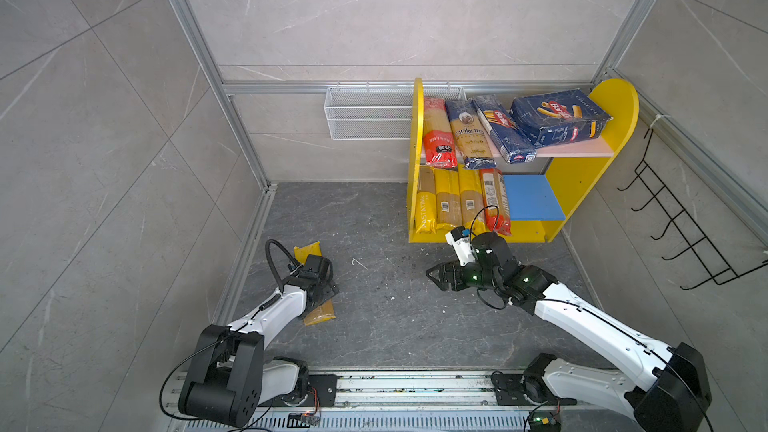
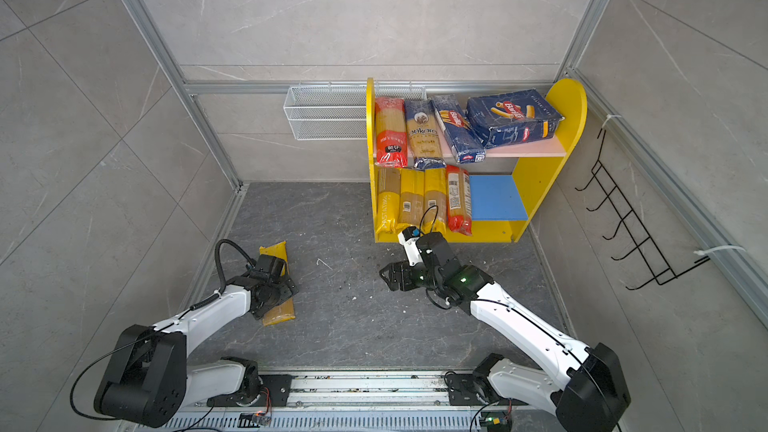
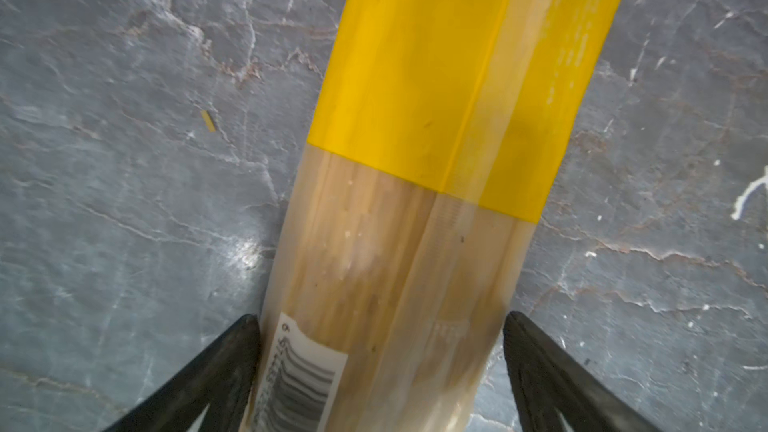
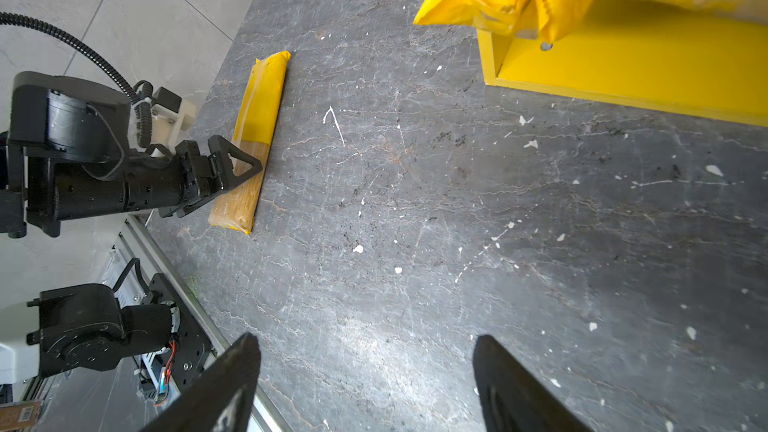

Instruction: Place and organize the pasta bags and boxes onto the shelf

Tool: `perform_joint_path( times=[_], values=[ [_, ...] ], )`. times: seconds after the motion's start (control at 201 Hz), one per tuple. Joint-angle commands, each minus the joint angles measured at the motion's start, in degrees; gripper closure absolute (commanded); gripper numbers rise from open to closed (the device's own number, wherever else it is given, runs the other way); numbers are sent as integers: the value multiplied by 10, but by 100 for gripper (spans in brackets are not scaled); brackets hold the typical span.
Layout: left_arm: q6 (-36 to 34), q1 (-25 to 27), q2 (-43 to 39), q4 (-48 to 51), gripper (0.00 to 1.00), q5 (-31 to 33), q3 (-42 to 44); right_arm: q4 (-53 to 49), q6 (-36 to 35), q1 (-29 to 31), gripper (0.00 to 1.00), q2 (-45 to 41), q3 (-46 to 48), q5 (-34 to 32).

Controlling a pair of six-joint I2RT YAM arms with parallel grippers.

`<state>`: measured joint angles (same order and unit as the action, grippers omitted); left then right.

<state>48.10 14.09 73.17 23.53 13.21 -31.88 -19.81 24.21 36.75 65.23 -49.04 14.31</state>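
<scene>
One yellow bag [image 1: 320, 314] [image 4: 257, 118] of spaghetti lies flat on the dark floor at the left. My left gripper [image 3: 380, 317] [image 4: 245, 168] points down over its clear middle and is open. One finger touches the bag's side; the other stands a little off it. My right gripper [image 1: 432, 274] [image 4: 368, 340] hangs open and empty in front of the shelf [image 1: 582, 184]. On the pink upper board lie a red-ended bag [image 1: 436, 130], the blue ankara bag [image 1: 469, 132] and both Barilla boxes [image 1: 503, 128] [image 1: 559, 118]. The blue lower board [image 1: 532, 197] carries three yellow bags [image 1: 448, 199] and a red-ended bag [image 1: 494, 197].
A white wire basket [image 1: 365, 114] hangs on the back wall, left of the shelf. A black hook rack [image 1: 681, 226] hangs on the right wall. The arms' metal rail [image 1: 415, 384] runs along the front edge. Pasta crumbs dot the floor [image 1: 374, 284].
</scene>
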Motion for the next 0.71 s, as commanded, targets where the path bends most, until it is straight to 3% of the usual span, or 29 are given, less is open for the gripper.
perform_joint_path(
  times=[0.0,0.105,0.234,0.408,0.702],
  values=[
    [12,3,17,-35,14,-36,9,15,3,3,18,8,12,1],
    [16,8,28,-49,29,-50,17,19,6,3,18,12,17,4],
    [21,27,36,-50,39,-51,17,21,9,3,18,11,25,5],
    [52,94,53,-52,54,-42,2,19,11,3,18,3,36,2],
    [142,271,159,-97,58,-38,-72,3,17,3,18,-19,64,-4]
  ],
)
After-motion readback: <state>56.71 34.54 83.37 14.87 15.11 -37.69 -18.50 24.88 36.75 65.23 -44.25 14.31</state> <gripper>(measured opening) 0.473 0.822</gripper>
